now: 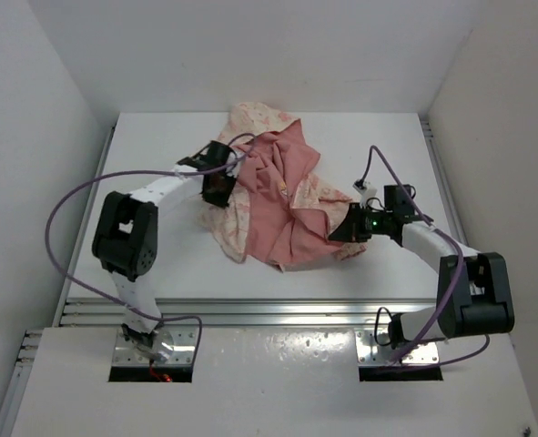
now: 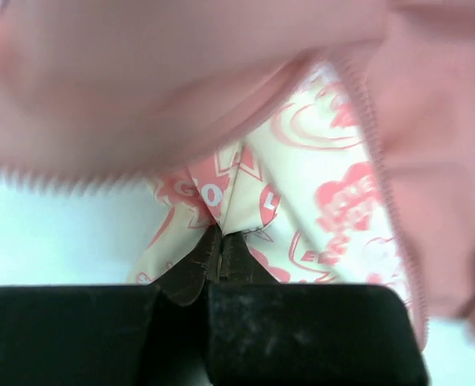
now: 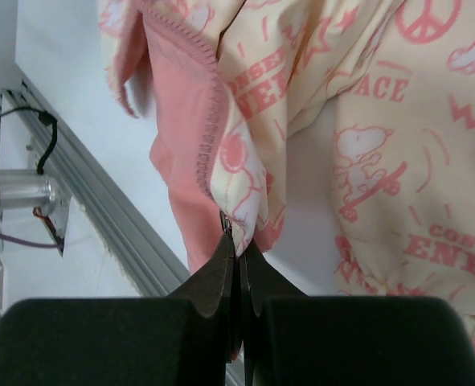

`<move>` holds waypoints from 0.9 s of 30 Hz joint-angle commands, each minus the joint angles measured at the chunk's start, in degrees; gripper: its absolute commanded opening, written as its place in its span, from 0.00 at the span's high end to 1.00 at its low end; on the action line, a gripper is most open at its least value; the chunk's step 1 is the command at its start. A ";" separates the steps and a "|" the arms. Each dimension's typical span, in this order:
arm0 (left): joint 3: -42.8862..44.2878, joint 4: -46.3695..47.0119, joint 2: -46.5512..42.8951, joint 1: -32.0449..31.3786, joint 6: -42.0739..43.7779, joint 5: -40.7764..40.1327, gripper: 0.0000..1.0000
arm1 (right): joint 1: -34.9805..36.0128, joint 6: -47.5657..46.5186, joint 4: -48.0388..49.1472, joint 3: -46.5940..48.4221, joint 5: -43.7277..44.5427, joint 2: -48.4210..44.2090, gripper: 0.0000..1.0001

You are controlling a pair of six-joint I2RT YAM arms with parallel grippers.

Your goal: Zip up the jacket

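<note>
The jacket (image 1: 282, 196) lies crumpled mid-table, its salmon-pink lining up and its cream printed fabric at the edges. My left gripper (image 1: 219, 185) is at its left side, shut on a fold of printed fabric (image 2: 237, 205); a pink zipper edge (image 2: 378, 145) runs down the right of that view. My right gripper (image 1: 346, 229) is at the jacket's right lower corner, shut on a corner of the jacket (image 3: 245, 205) beside the other zipper edge (image 3: 213, 121), held above the table. A small metal piece shows at the fingertips (image 3: 227, 241).
The white table (image 1: 159, 155) has a metal rail (image 1: 269, 312) along its near edge, also seen in the right wrist view (image 3: 100, 209). White walls close in the left, back and right. Purple cables loop beside both arms.
</note>
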 commanded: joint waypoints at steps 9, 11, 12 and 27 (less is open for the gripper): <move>-6.17 -4.95 -20.65 24.59 18.21 27.10 1.00 | -12.74 -2.54 -3.87 3.96 -0.55 -7.86 1.00; -6.95 -4.95 -19.70 26.44 17.34 25.79 1.00 | -14.68 -3.77 -6.84 4.05 -0.65 -9.62 1.00; -6.96 -4.95 -19.00 28.45 16.81 25.79 1.00 | -15.74 -5.34 -7.47 3.96 -0.91 -10.15 1.00; -2.93 -11.10 -7.74 46.48 18.73 40.91 0.94 | -29.89 -16.24 -22.41 7.03 -2.92 -18.84 1.00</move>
